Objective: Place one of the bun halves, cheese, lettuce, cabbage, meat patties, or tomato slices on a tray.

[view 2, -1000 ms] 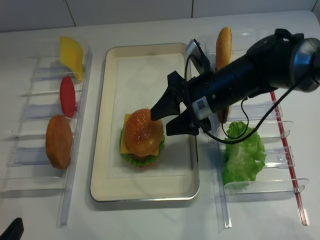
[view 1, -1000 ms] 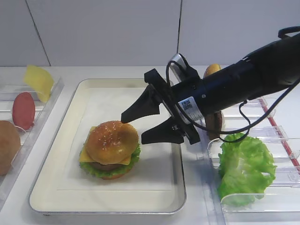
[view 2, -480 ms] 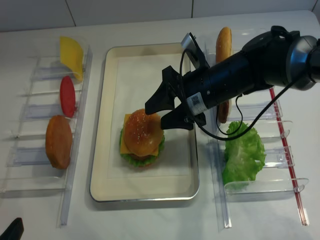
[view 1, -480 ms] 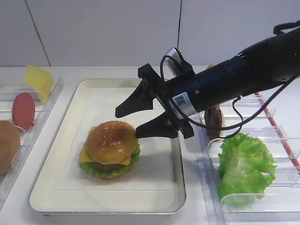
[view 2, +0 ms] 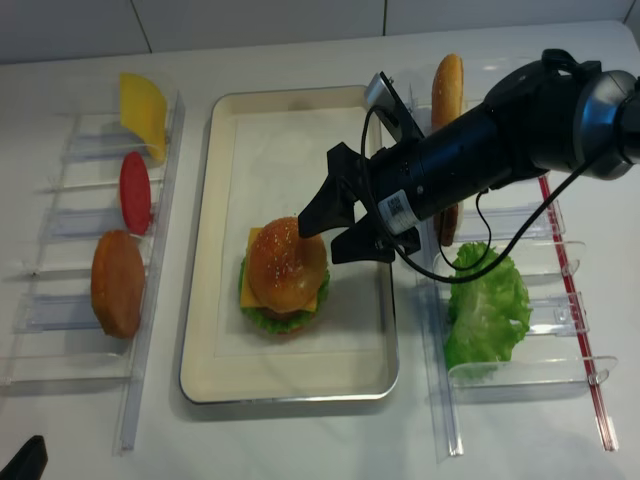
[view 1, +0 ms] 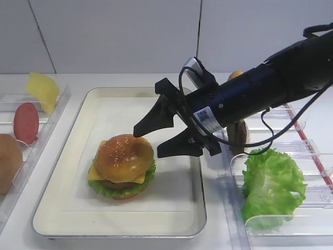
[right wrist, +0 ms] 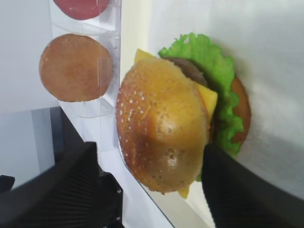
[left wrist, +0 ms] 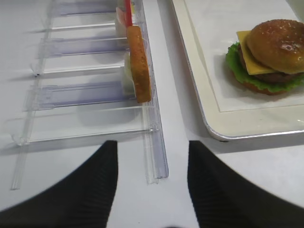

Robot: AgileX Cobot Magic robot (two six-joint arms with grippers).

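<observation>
Sesame bun half (view 1: 124, 156) caps stack on tray (view 1: 67, 208): cheese, patty, lettuce, base bun beneath, so layers sit finished. Right gripper (view 1: 152, 141) beside bun top, jaws spread, gripping nothing, one tip near dome. Left gripper (left wrist: 151, 183) jaws parted, empty, over counter left of tray.

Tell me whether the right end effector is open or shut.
Open. The black right end effector has its jaws spread apart beside the glossy sesame-seeded top bun, gripping nothing.
</observation>
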